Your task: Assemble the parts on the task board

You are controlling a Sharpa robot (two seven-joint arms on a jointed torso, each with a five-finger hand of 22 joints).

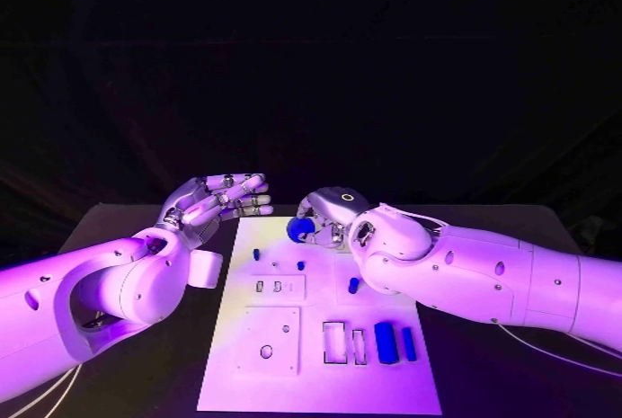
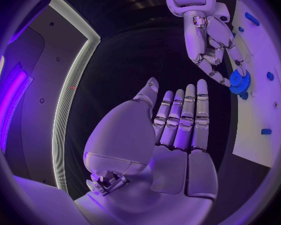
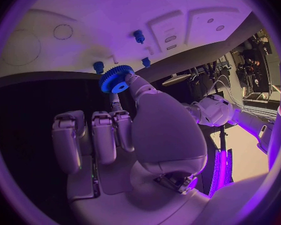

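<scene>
Nearest me on the task board (image 1: 260, 386), toward the bench's (image 1: 155, 382) near edge, a thick blue bar (image 1: 385, 342) and a thinner blue bar (image 1: 408, 343) lie side by side next to 2 upright slots. Farther in, a short blue peg (image 1: 352, 284) sits just beside my right arm, and past it small blue pegs (image 1: 301, 265) stand toward the board's far left. At the board's far edge, my right robot hand (image 1: 327, 218) pinches a blue gear (image 1: 301, 227) between thumb and fingertip, just above the white plate, beside the far pegs. Off the board's far left corner, my left robot hand (image 1: 217, 199) hovers with nothing in it, its fingers straight and close together, palm toward the gear.
</scene>
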